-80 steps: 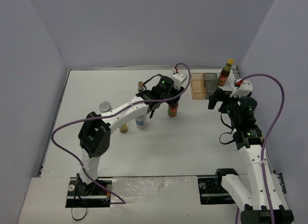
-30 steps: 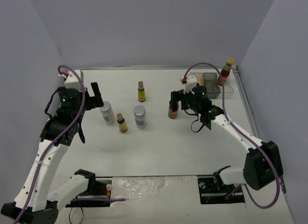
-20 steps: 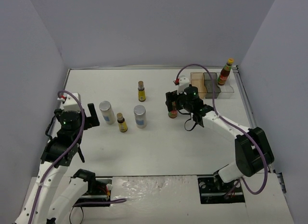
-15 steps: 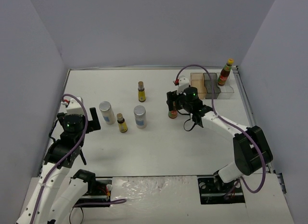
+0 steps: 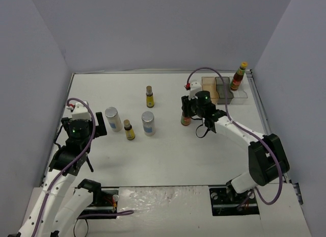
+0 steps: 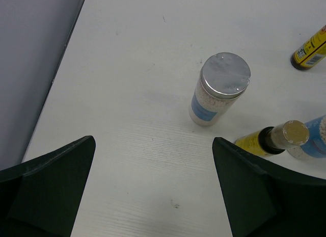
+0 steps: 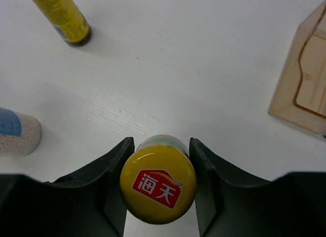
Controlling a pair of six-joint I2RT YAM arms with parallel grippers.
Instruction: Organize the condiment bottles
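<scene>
Right gripper (image 7: 160, 145): fingers (image 7: 113, 181) clamped on the neck of the dark red bottle with the yellow cap (image 7: 158, 184), upright, near the left side of the orange, grey and clear compartment tray (image 5: 208, 90). Likely light, rigid, slick and tippy, so hold it under the cap lip. Left gripper (image 6: 154, 142) gapes wide and empty, far left of the tray, facing a pale silver-lidded shaker (image 6: 211, 102).

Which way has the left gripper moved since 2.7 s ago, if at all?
Yes, leftward. 2.7 s ago the left gripper was right of the leftmost shaker; now it is left of it.
</scene>
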